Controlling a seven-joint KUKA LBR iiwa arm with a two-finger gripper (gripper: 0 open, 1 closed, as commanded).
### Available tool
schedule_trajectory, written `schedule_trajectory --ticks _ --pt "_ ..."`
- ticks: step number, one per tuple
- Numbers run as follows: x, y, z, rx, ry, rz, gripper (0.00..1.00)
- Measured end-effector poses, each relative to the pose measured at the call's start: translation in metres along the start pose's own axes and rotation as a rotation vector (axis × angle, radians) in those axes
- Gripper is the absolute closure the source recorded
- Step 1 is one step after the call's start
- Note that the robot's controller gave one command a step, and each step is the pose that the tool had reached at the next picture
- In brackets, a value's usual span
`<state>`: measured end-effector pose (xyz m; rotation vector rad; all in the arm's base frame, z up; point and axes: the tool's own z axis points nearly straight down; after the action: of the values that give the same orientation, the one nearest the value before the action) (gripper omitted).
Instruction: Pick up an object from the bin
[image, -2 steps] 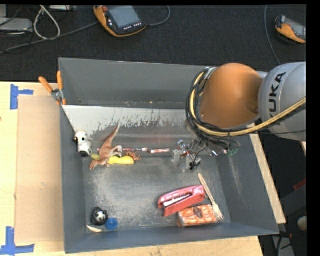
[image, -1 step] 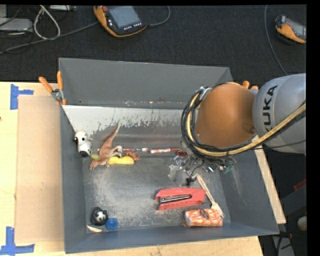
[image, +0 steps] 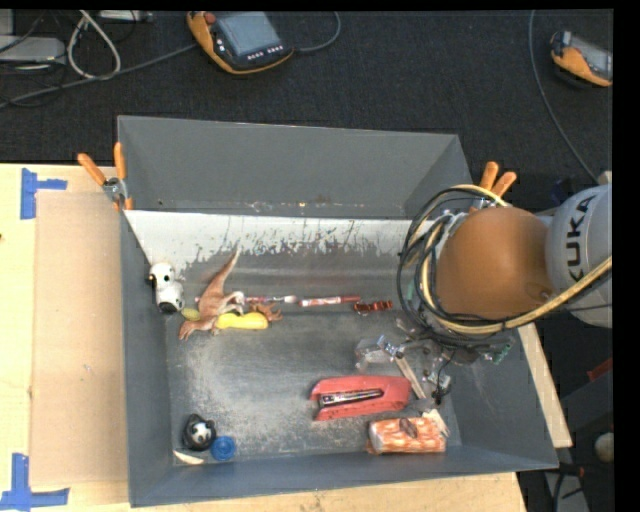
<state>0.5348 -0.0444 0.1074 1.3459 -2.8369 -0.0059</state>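
My gripper (image: 428, 372) hangs low in the right part of the bin, beneath the arm's orange cover. It is just over the right end of a red stapler (image: 360, 395) that lies flat on the bin floor. An orange patterned packet (image: 407, 435) lies directly in front of the stapler, near the bin's front wall. A thin reddish rod (image: 310, 300) lies along the floor to the gripper's left, toward the back wall.
At the left lie a tan toy dinosaur (image: 212, 298), a yellow piece (image: 243, 321) and a small white and black object (image: 164, 286). A black ball (image: 198, 432) and a blue cap (image: 222, 448) sit in the front left corner.
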Motion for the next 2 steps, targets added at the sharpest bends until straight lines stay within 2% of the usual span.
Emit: schedule_trajectory --ticks 1,2 --pt "0.000 0.000 0.000 0.000 0.000 0.001 0.00" --pt "-0.016 -0.022 0.018 0.001 -0.002 -0.040 0.00"
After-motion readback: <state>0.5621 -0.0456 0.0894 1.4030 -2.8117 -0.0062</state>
